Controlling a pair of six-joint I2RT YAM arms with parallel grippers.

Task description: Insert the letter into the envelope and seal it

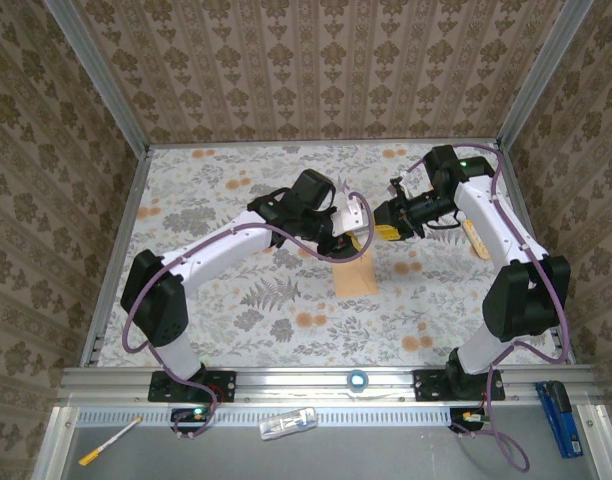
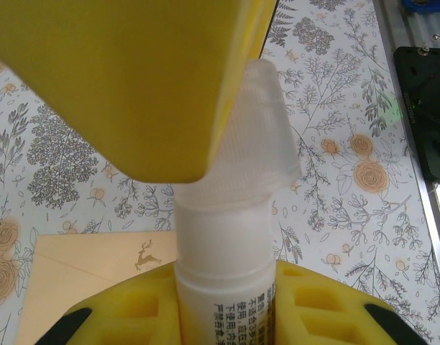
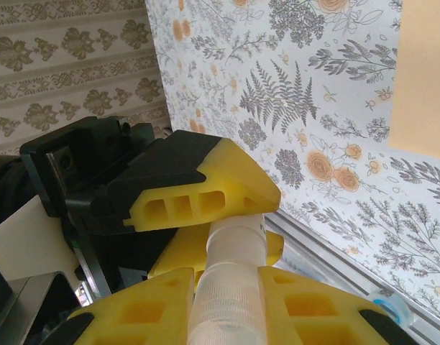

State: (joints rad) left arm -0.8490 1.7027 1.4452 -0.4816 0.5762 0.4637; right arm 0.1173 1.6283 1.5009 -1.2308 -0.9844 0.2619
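1. Top external view.
   - The left gripper (image 1: 356, 238) and the right gripper (image 1: 388, 230) meet tip to tip above the floral-print tablecloth (image 1: 236, 190).
   - The plain tan oblong paper envelope (image 1: 354, 275) lies flat just beneath the fingertips and to their near side. Its far end is hidden under them.
   - The long axis of the envelope appears to run far to near.
   - The left gripper hangs over that far end and is the nearer one. The right gripper sits just beside it, to the right.

2. Left wrist view.
   - The left gripper (image 2: 223, 305) is closed on the body of a white cylindrical plastic glue stick (image 2: 223, 244).
   - The translucent ribbed cap (image 2: 252, 136) points away from the camera, against a yellow finger (image 2: 126, 79) of the right gripper.
   - The envelope (image 2: 83, 273) lies below, toward the lower left.
   - Markings: a small brown deer (image 2: 147, 257) is printed on the envelope. The black East Asian characters (image 2: 241, 309) on the glue stick are too small to read.

3. Right wrist view.
   - The right gripper (image 3: 227, 302) is clamped on the cap (image 3: 227, 320).
   - The glue stick (image 3: 238, 233) runs on under a yellow finger (image 3: 220, 190) of the left gripper, so its axis joins the two grippers.
   - The envelope (image 3: 421, 79) lies at the upper right, apart from both.
   - No writing is legible.

4. Judgement.
   - Uncapping calls for a pull along the stick axis.
   - The left arm then carries the glue down and nearer, onto the envelope.
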